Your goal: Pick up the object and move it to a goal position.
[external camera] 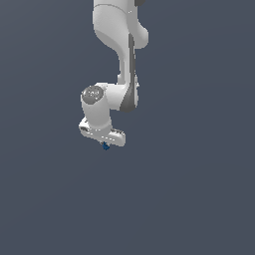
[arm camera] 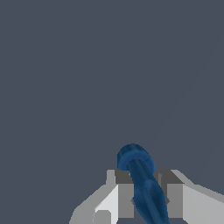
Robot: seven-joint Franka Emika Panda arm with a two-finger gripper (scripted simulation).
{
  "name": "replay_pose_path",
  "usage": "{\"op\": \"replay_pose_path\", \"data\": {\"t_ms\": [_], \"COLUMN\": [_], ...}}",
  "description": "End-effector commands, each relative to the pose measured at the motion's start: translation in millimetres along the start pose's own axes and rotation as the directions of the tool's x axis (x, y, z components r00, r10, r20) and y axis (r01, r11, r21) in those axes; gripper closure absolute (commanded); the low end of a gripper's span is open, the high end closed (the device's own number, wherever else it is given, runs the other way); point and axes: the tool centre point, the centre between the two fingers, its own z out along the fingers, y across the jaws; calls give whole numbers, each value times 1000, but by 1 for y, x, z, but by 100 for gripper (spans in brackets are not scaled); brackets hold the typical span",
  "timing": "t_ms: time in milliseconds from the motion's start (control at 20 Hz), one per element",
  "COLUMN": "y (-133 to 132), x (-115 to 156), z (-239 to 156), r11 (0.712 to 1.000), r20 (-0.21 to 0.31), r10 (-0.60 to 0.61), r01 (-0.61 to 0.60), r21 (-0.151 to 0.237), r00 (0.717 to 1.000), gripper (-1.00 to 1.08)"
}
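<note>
The object (arm camera: 141, 181) is a dark blue lump with a rounded knob at one end and a longer body. In the wrist view it sits clamped between my two grey fingers (arm camera: 124, 199). In the exterior view only a small blue tip (external camera: 105, 146) shows below the white hand. My gripper (external camera: 105, 144) is shut on the object and holds it in the air, with nothing touching it from below. The white arm rises from the hand toward the top of the exterior view.
A plain dark grey-blue surface (external camera: 189, 199) fills both views. No other object, container or edge shows.
</note>
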Motion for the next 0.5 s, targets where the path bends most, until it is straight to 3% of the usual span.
{"op": "replay_pose_path", "data": {"t_ms": [0, 450], "y": [2, 13], "x": [7, 42], "z": [-16, -92], "r11": [1000, 1000], "r20": [-1, -1], "r10": [0, 0], "r01": [0, 0], "r21": [0, -1], "r00": [1000, 1000], "gripper": [108, 108]}}
